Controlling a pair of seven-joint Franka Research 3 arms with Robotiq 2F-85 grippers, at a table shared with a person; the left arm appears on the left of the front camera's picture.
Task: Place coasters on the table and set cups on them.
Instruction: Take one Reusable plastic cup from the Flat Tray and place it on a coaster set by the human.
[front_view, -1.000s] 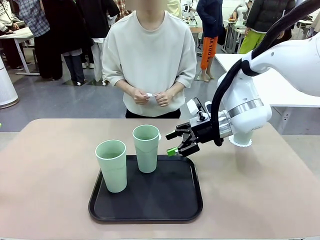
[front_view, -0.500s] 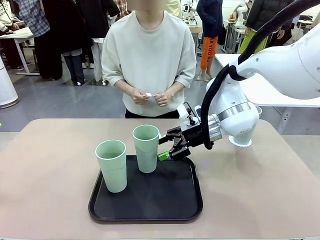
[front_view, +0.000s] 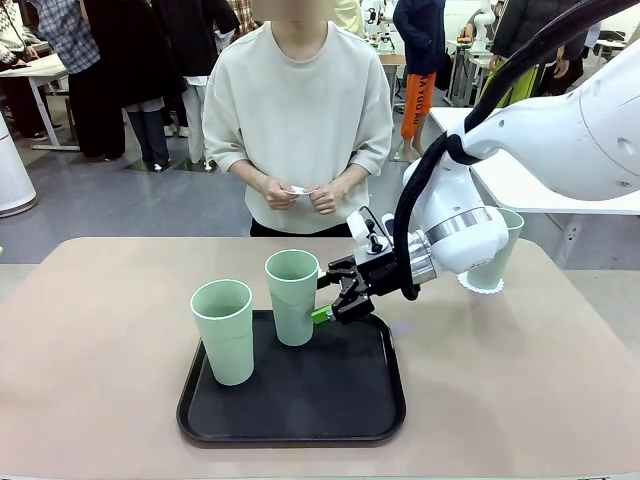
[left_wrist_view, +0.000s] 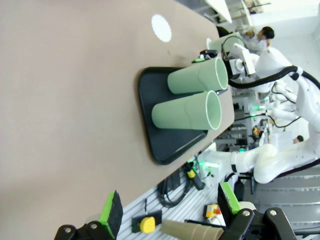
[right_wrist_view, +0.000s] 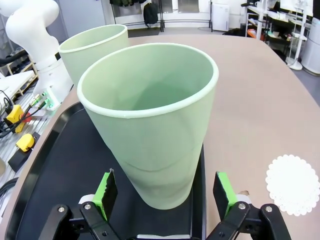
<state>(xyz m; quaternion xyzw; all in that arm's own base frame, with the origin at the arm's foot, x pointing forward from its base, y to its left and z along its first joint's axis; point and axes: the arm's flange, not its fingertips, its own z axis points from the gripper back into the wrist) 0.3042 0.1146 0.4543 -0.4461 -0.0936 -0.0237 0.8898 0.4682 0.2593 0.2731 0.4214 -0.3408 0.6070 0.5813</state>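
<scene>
Table: broad beige-pink table (front_view: 100, 330), with a busy room of people and other white tables beyond it.
Tray: black tray (front_view: 300, 428) at the middle of the near side, carrying two mint-green cups.
Rear cup (front_view: 292, 297): upright at the tray's far edge.
Front cup (front_view: 223, 330): upright, just left of the rear one and nearer the robot.
Right gripper (front_view: 323, 299): low over the tray with its fingers spread either side of the rear cup's base, a gap showing on each side.
Third cup (front_view: 500, 250): off the tray at the far right, partly behind the right arm, standing on a lacy coaster (front_view: 482, 284).
Bare coaster (right_wrist_view: 293, 185): flat on the table beside the tray, with no cup on it.
Left gripper (left_wrist_view: 170, 207): held well back from the tray, fingers wide apart, holding nothing.
Person (front_view: 297, 110): standing at the far side, both hands together on a small white slip (front_view: 297, 189), too small to tell what it is.
</scene>
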